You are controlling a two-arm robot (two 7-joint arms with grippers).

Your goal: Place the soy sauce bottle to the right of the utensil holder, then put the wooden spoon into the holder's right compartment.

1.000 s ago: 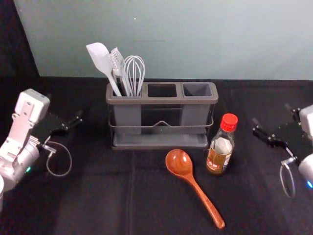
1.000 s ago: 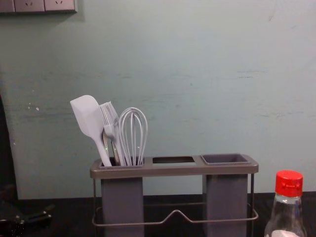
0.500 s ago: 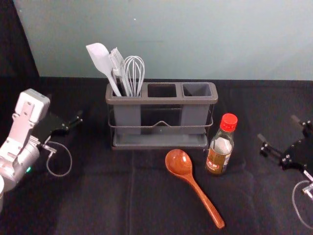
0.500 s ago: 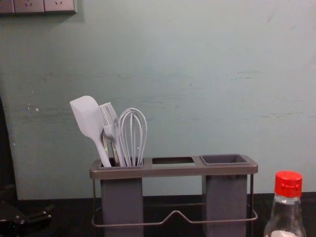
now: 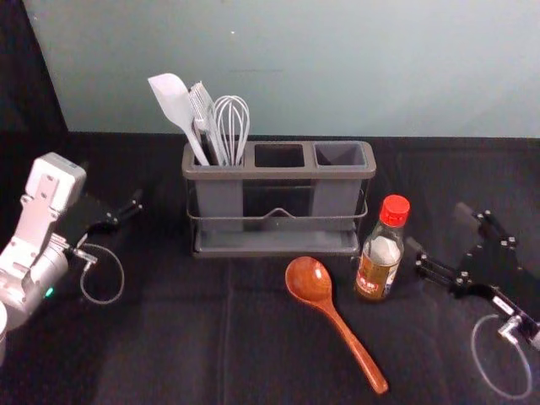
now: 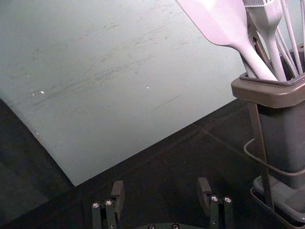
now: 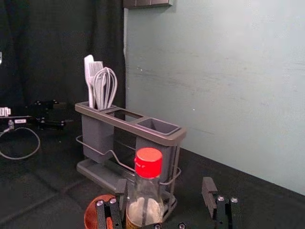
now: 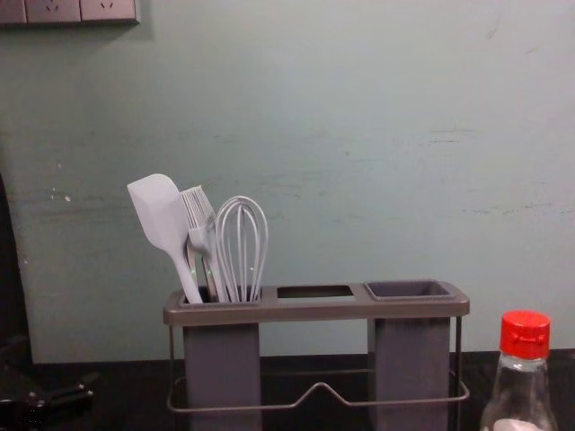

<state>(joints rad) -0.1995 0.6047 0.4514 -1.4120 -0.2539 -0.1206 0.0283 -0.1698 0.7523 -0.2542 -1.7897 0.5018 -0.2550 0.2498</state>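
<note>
Right pincer (image 5: 438, 228) has swung in towards the soy sauce bottle (image 5: 381, 253) and now hangs near its three o'clock side, fingers wide, holding nothing. We read this as the approach to a grasp. Bottle stands upright at the utensil holder's (image 5: 278, 174) four o'clock, so we judge a shift towards three o'clock is due. Wooden spoon (image 5: 310, 283) unmoved, handle towards five o'clock; right compartment (image 5: 340, 155) empty. Left pincer (image 6: 161, 185) idle at the holder's nine o'clock, spread wide.

Materials: clear glass, ridged red cap; glossy reddish wood, oval bowl; smooth grey holder, rounded corners; creased black cloth on the worktop (image 5: 160, 346).
</note>
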